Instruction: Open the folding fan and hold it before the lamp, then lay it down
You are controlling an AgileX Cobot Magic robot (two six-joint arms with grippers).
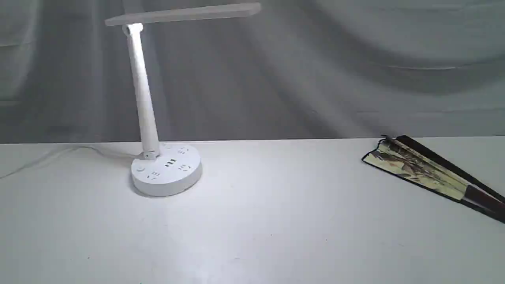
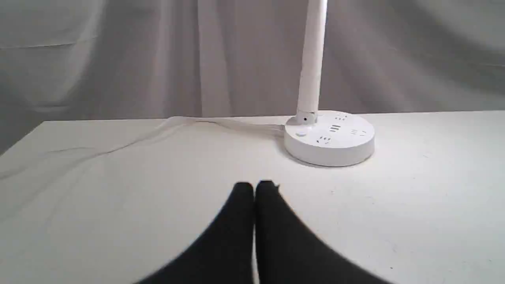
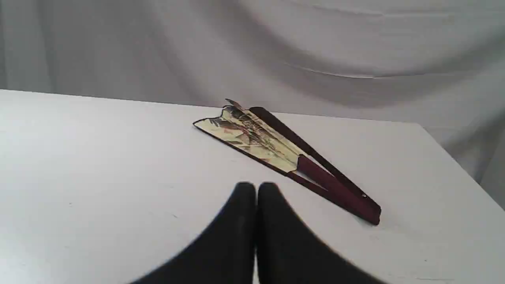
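The folding fan (image 1: 430,173) lies mostly folded on the white table at the far right, its cream painted leaf slightly spread and its dark maroon ribs running off the frame edge. The right wrist view shows the whole fan (image 3: 284,154) just beyond my right gripper (image 3: 256,187), which is shut, empty and apart from it. The white lamp (image 1: 158,157) stands at the left of the table, lit, its bar head (image 1: 185,14) high above. My left gripper (image 2: 254,187) is shut with nothing in it, a short way in front of the lamp base (image 2: 329,138). Neither gripper appears in the exterior view.
A white cord (image 2: 158,128) trails from the lamp base across the table (image 1: 276,221) toward its left edge. Grey cloth (image 1: 315,67) hangs behind the table. The table's right edge (image 3: 453,154) runs well past the fan's handle end.
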